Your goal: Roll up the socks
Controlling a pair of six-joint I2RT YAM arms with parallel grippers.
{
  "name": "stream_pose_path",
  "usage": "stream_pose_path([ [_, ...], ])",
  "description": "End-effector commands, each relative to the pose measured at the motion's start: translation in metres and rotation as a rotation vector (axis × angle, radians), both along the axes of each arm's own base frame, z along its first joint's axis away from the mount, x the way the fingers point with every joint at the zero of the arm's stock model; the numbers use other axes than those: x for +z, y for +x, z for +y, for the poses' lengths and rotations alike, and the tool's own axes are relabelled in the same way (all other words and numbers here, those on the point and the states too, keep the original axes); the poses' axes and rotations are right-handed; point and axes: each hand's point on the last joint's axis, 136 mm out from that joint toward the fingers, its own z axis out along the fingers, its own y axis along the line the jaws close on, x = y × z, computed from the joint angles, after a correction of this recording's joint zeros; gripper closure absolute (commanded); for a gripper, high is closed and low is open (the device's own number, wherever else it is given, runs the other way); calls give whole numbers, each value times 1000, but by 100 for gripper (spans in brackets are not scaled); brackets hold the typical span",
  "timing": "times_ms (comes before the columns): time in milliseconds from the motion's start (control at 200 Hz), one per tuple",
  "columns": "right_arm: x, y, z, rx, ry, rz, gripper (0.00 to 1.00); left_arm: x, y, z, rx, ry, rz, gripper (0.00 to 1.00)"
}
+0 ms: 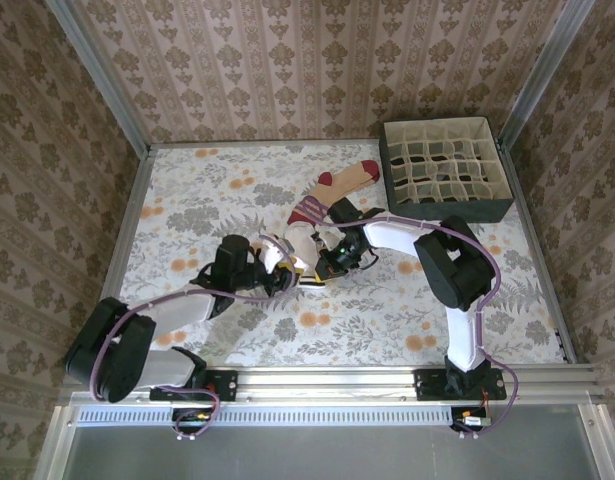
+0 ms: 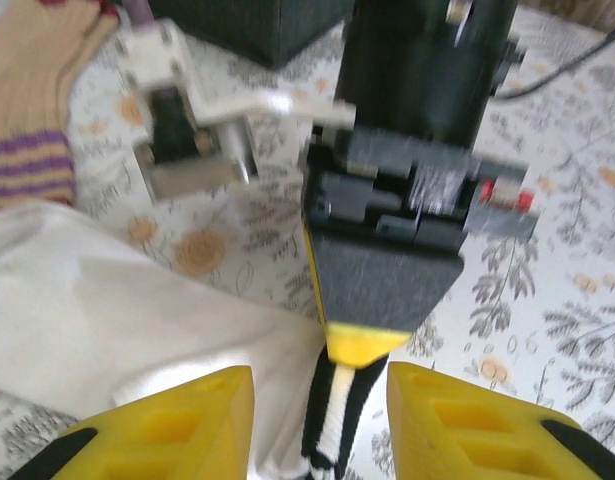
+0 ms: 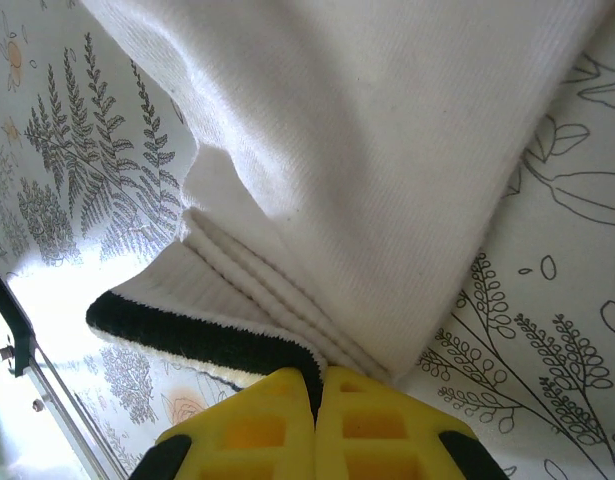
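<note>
Floral tablecloth (image 1: pixel 187 180) spreads between wallpapered walls in the top view, with a dark divided box (image 1: pixel 447 211) far beyond and to the right of the right gripper (image 1: pixel 325 265). The left gripper (image 1: pixel 284 262) faces it closely at mid-table. The cream sock (image 1: pixel 295 240) lies bunched between and just beyond the two tips. The tan sock (image 1: pixel 339 183) with maroon toe and heel stretches away beyond them, its striped cuff touching the cream one.

From the left wrist, this gripper's yellow fingers (image 2: pixel 177 425) stand apart, the gap wider than what lies in it. The cream sock's black-and-white cuff runs up the middle of that gap, clear of the right-hand finger. Straight ahead, the right gripper's yellow tip comes down on that cuff. The cream fabric spreads ahead to the left, and the tan sock's purple-striped cuff lies farther off on that side.

From the right wrist, the yellow fingers are pressed together, pinching the ribbed cuff edge of the cream sock beside its dark stripe. The rest of the sock drapes ahead over the leaf-print cloth.
</note>
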Motion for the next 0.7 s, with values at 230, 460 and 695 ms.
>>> stream_pose_path([
  [230,-32,-12,-32,-6,-163,62,96,-38,-1,-14,-8,28,64,60],
  [460,-27,-14,-28,-1,-130,62,95,-50,-2,-15,-18,36,99,65],
  [695,-21,-15,-21,-8,-80,70,76,-57,-4,-18,-29,17,168,100],
])
